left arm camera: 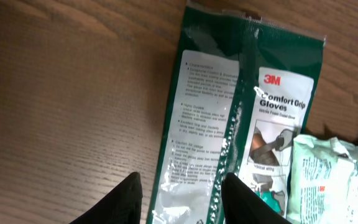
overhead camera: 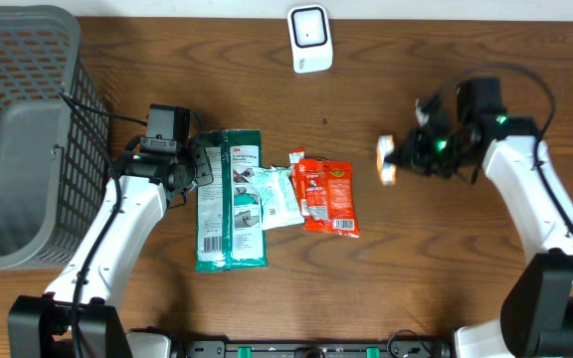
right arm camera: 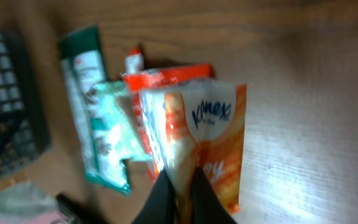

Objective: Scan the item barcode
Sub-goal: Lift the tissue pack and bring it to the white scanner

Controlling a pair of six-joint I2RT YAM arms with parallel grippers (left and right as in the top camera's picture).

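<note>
Wood table (overhead camera: 416, 259), one basket (overhead camera: 28, 149), one Kleenex pack (overhead camera: 387, 160)

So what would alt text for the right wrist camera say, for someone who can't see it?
The right gripper pinches an orange-and-white Kleenex pack above a wooden table. Behind it lie a red packet, a pale green packet and a dark green glove pack.

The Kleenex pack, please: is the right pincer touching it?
Touching. The right wrist view shows the right pincer shut on the Kleenex pack, with the pack's lower edge pinched between the jaws.
</note>
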